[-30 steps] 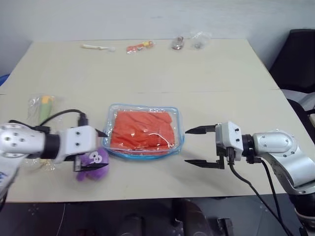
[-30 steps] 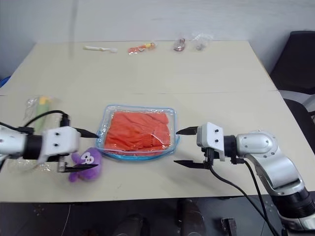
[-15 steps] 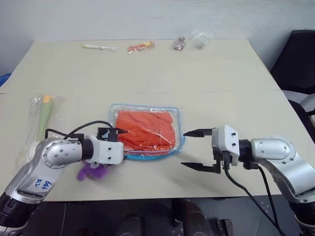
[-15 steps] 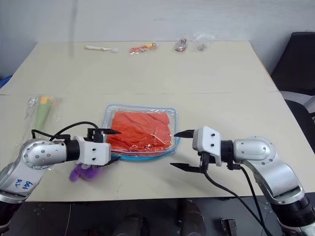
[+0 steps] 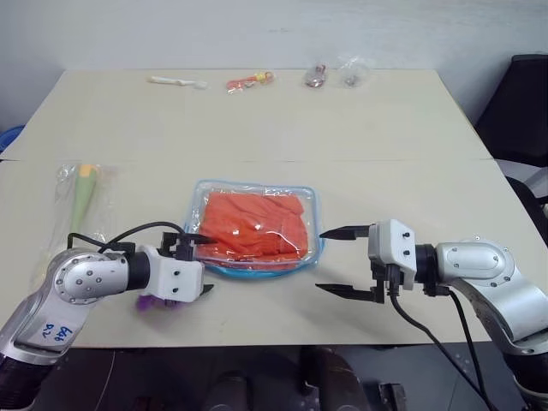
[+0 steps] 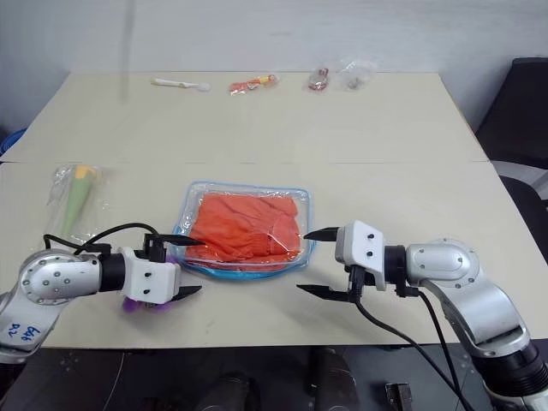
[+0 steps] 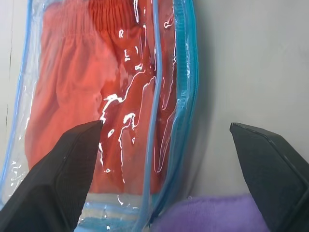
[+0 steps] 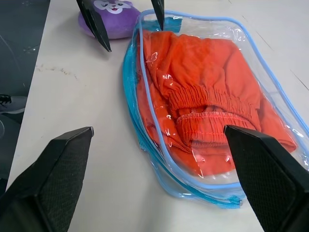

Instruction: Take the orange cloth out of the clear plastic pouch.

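The clear plastic pouch with blue zipper trim lies flat on the table's near middle. The orange cloth is folded inside it. My left gripper is open at the pouch's near left corner, one finger over the corner and the other over bare table. In the left wrist view, the pouch's blue edge runs between the fingers. My right gripper is open just right of the pouch, pointing at its right edge with nothing between its fingers. The right wrist view shows the cloth through the plastic.
A purple plush toy lies under my left hand, beside the pouch. A thin clear bag with a green stick sits at the left. Small items line the far edge. A dark chair stands at the right.
My left arm has swung in and rolled; its open gripper has moved right and down from over the plush toy to the pouch's near left corner. The right gripper has stayed put.
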{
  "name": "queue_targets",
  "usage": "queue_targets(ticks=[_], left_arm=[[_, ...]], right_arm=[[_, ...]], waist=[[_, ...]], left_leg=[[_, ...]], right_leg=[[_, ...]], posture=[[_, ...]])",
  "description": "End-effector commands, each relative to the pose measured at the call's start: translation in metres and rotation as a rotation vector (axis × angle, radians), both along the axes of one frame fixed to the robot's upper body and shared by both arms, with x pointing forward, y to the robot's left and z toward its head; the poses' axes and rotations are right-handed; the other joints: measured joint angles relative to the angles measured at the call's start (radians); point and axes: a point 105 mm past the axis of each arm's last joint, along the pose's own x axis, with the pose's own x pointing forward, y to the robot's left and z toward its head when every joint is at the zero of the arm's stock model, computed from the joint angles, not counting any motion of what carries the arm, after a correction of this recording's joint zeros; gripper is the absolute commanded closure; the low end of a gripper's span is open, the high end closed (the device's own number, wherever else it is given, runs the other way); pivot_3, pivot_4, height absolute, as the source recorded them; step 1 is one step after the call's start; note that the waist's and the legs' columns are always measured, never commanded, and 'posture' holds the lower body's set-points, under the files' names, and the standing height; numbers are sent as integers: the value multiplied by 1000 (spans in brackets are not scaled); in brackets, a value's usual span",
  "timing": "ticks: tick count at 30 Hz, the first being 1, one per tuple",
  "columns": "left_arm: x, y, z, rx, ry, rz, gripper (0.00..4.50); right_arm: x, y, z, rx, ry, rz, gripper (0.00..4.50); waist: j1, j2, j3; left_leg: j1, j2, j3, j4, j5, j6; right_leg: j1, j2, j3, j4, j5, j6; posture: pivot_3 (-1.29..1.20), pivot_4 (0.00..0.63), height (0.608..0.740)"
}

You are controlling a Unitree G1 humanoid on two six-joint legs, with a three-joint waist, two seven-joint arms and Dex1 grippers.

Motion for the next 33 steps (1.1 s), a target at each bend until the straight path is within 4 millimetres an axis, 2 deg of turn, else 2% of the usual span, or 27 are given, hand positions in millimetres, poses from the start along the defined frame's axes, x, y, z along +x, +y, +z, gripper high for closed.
queue_targets(ticks=[1,6,10,23,28,31,33], left_arm=[[9,-5,8,-16,-78,-8,21],[23,-8,16,-53,-153,10,21],[29,-8,36,-160,-194,41,21],[9,-8,46,-237,-181,18,21],[14,-5,44,-217,-199,46,21],[15,-6,41,-215,-189,44,565],[15,-7,38,-212,-181,39,1162]], right_arm=[[-3,-2,11,4,-57,11,0],[-2,-1,11,2,-62,10,0],[-3,-2,8,-5,-62,8,0],[0,-4,4,-14,-60,10,0],[0,-4,3,-19,-58,13,0],[-1,-4,3,-19,-59,15,0],[0,-4,4,-15,-60,12,0]], waist=[[0,0,0],[-2,0,0],[-1,0,0],[-1,0,0],[-2,0,0],[-2,0,0],[-2,0,0]], left_leg=[[0,0,0,0,0,0],[0,0,0,0,0,0],[0,0,0,0,0,0],[1,0,0,1,0,0],[1,0,0,1,0,0],[1,0,0,1,0,0],[1,0,0,1,0,0]], right_leg=[[0,0,0,0,0,0],[0,0,0,0,0,0],[0,0,0,0,0,0],[0,0,0,0,0,0],[0,0,0,0,0,0],[0,0,0,0,0,0],[0,0,0,0,0,0]], posture=[[0,150,740],[0,150,740],[0,150,740],[0,150,740],[0,150,740],[0,150,740],[0,150,740]])
